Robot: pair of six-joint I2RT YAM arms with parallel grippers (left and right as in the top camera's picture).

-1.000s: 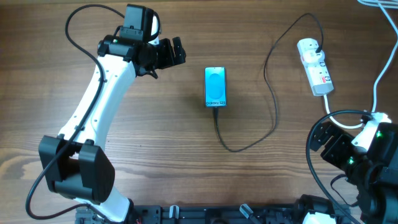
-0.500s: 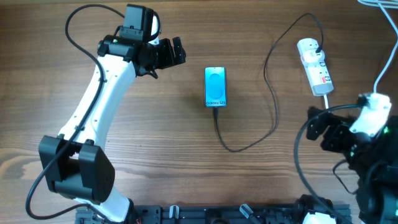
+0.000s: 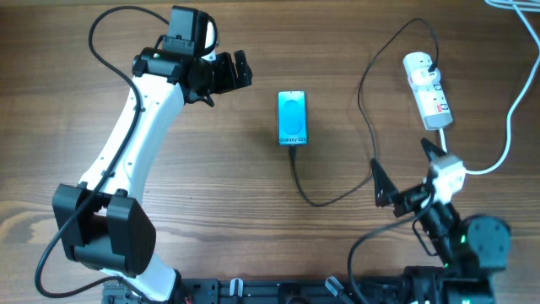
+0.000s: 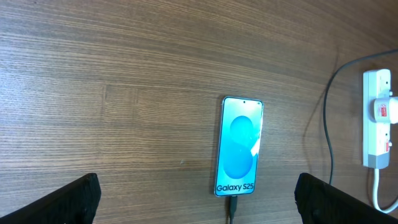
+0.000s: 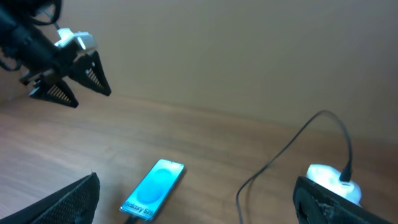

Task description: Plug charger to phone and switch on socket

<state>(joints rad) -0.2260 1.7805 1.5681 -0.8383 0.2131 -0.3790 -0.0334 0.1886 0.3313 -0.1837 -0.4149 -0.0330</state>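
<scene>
White with black joints, the left arm (image 3: 133, 127) trails a looping black cable (image 3: 93, 34) at ten o'clock; the black right arm (image 3: 460, 236), at four o'clock, carries a white block (image 3: 447, 174).

Teal phone (image 3: 292, 118) flat mid-table, black charger (image 4: 326, 140) at its text end, white socket (image 3: 429, 101) far right

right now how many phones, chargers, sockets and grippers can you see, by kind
phone: 1
charger: 1
socket: 1
grippers: 2, left gripper and right gripper, both open
total: 5
</scene>
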